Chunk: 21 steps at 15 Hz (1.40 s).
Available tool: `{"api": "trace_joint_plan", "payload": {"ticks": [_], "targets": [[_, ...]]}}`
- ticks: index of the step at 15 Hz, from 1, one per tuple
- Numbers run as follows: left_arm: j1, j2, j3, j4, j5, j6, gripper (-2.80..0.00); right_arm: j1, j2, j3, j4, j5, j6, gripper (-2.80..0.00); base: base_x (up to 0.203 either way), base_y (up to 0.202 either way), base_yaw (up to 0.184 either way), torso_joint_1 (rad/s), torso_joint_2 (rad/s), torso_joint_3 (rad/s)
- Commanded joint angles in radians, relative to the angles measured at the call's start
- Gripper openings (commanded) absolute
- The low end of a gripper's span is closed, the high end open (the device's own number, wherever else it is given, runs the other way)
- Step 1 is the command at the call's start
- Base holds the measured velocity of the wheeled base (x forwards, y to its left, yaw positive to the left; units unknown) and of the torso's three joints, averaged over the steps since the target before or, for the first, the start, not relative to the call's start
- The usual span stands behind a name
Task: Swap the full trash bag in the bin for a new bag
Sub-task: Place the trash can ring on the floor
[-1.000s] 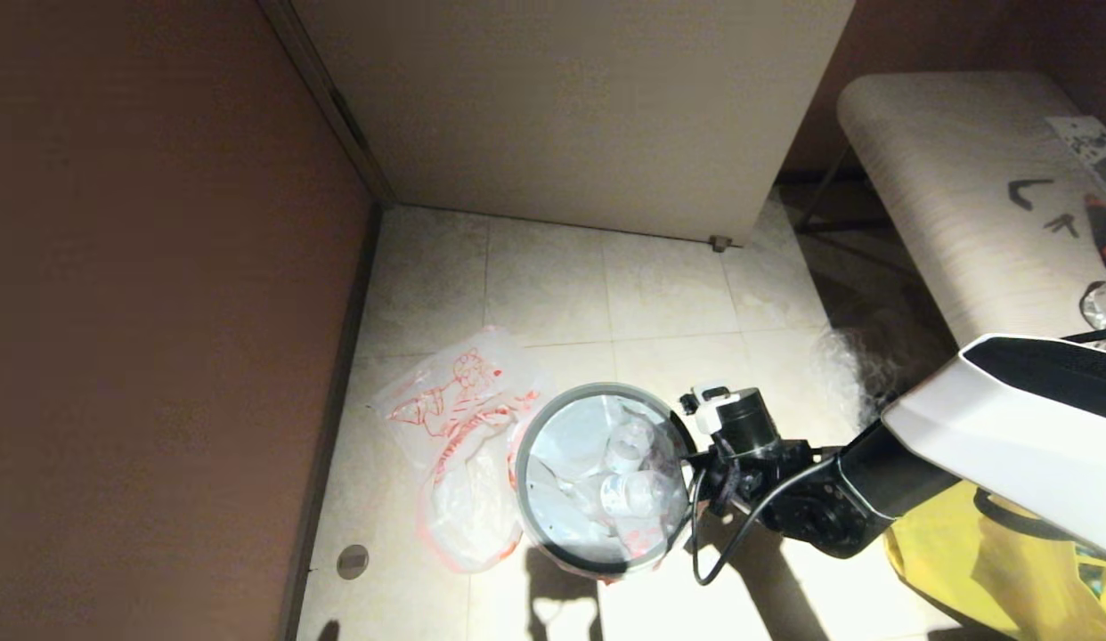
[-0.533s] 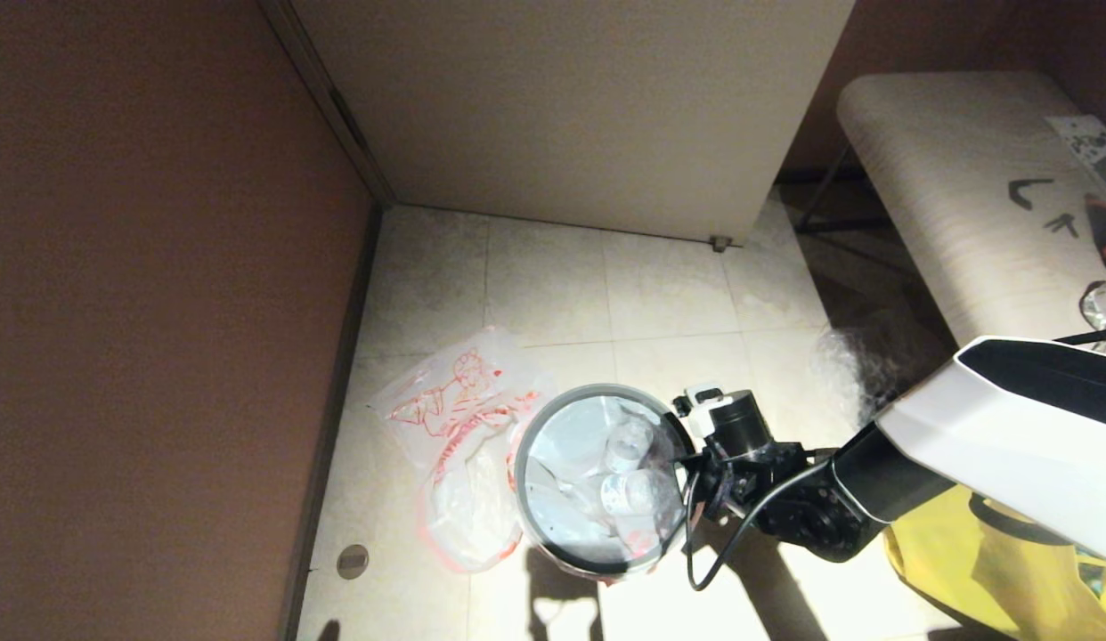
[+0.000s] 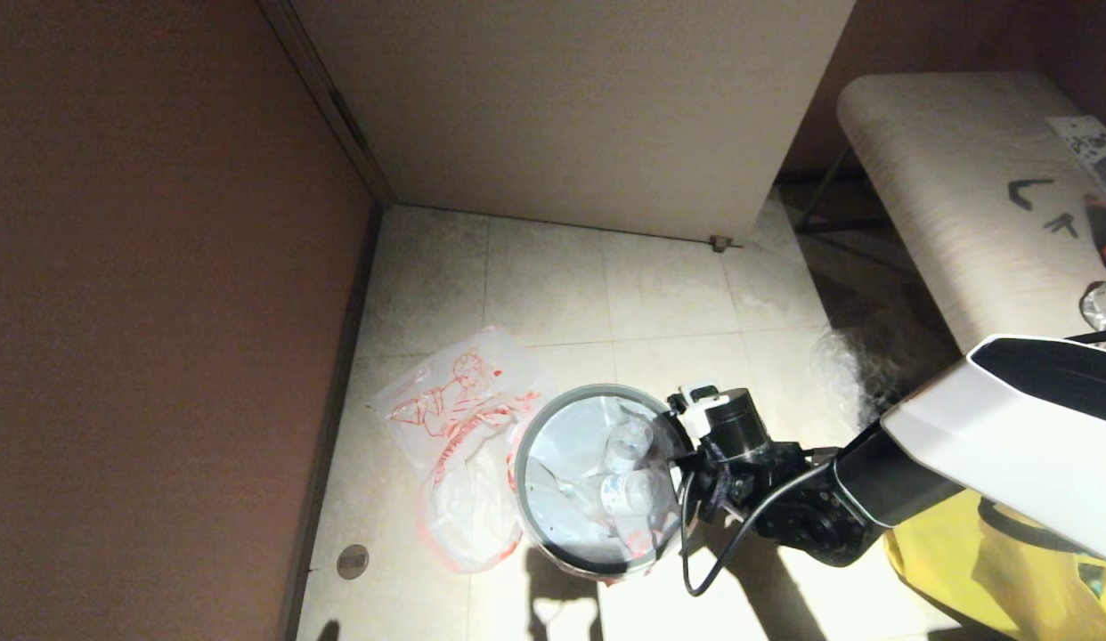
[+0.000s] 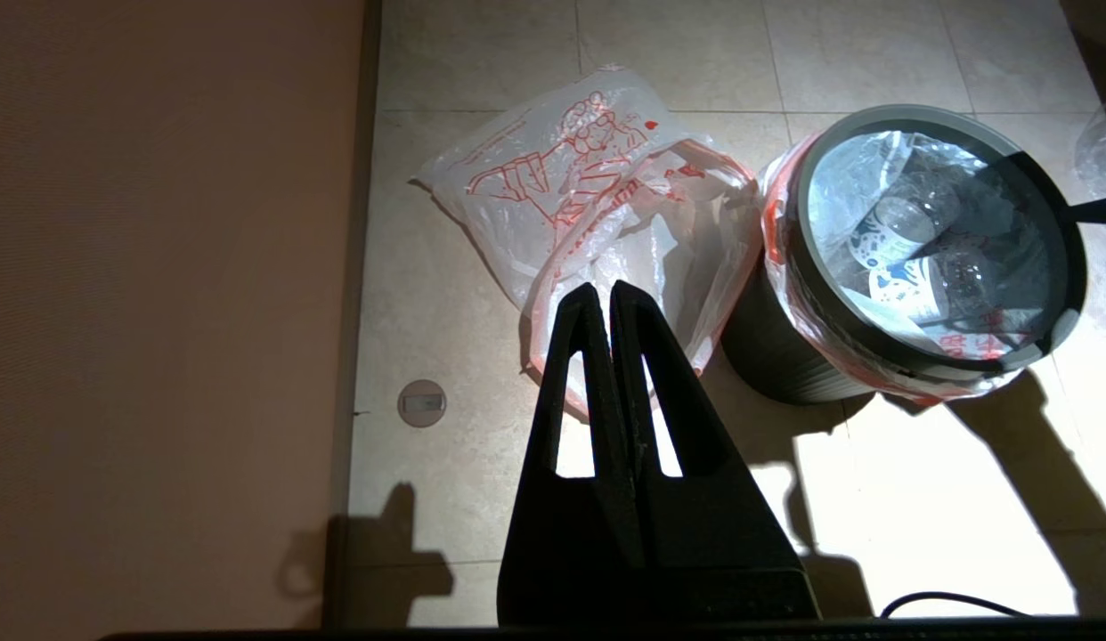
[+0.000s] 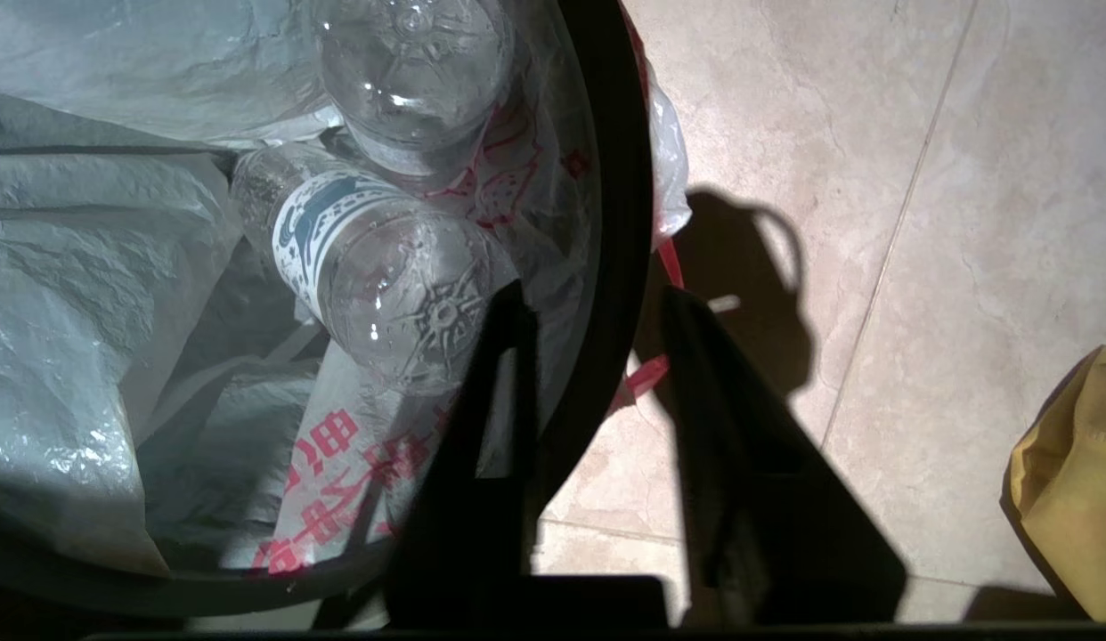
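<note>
The right gripper (image 5: pixel 589 320) stands with its fingers apart and empty, straddling the rim on the robot's right side of the small round black bin (image 3: pixel 528 499), one finger inside over the full trash bag (image 3: pixel 571 481) of translucent white plastic with clear bottles, which sits in the bin. It has crept closer to the rim over the last second. The left gripper (image 4: pixel 604 298), fingers closed on nothing, hangs above the limp white-and-red new bag (image 4: pixel 589 196) lying on the floor beside the bin.

Tiled floor (image 3: pixel 660 294) carries the bin (image 3: pixel 528 516), new bag (image 3: pixel 455 418), yellow bag (image 3: pixel 980 570).
</note>
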<state>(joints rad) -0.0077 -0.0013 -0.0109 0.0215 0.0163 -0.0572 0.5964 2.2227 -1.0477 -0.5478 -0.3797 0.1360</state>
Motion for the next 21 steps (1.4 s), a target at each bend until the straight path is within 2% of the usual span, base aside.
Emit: {"api": "trace_joint_plan", "payload": {"ticks": [1, 3, 4, 16, 17, 21], "targets": [[0.000, 0.000, 0.000, 0.000, 0.001, -0.001, -2.80, -0.001, 0.027, -0.003, -0.012, -0.002, 0.002, 0.00, 0.000, 0.000, 0.000, 0.000, 0.00, 0.000], [0.000, 0.000, 0.000, 0.000, 0.001, -0.001, -2.80, -0.005, 0.062, -0.002, -0.069, -0.004, 0.000, 0.00, 0.000, 0.000, 0.000, 0.000, 0.00, 0.000], [0.000, 0.000, 0.000, 0.000, 0.001, -0.001, -2.80, -0.008, 0.072, 0.001, -0.091, -0.004, -0.006, -2.80, 0.000, 0.000, 0.000, 0.000, 0.00, 0.000], [0.000, 0.001, 0.000, 0.000, 0.001, -0.001, -2.80, -0.003, 0.041, 0.013, -0.094, -0.022, -0.019, -2.80, 0.000, 0.000, 0.000, 0.000, 0.00, 0.000], [0.000, 0.000, 0.000, 0.000, 0.001, -0.001, -2.80, -0.004, 0.044, 0.012, -0.097, -0.023, -0.034, 0.00, 0.000, 0.000, 0.000, 0.000, 0.00, 0.000], [0.000, 0.000, 0.000, 0.000, 0.001, -0.001, -2.80, -0.003, 0.045, 0.014, -0.100, -0.024, -0.033, 0.00, 0.000, 0.000, 0.000, 0.000, 0.00, 0.000]]}}
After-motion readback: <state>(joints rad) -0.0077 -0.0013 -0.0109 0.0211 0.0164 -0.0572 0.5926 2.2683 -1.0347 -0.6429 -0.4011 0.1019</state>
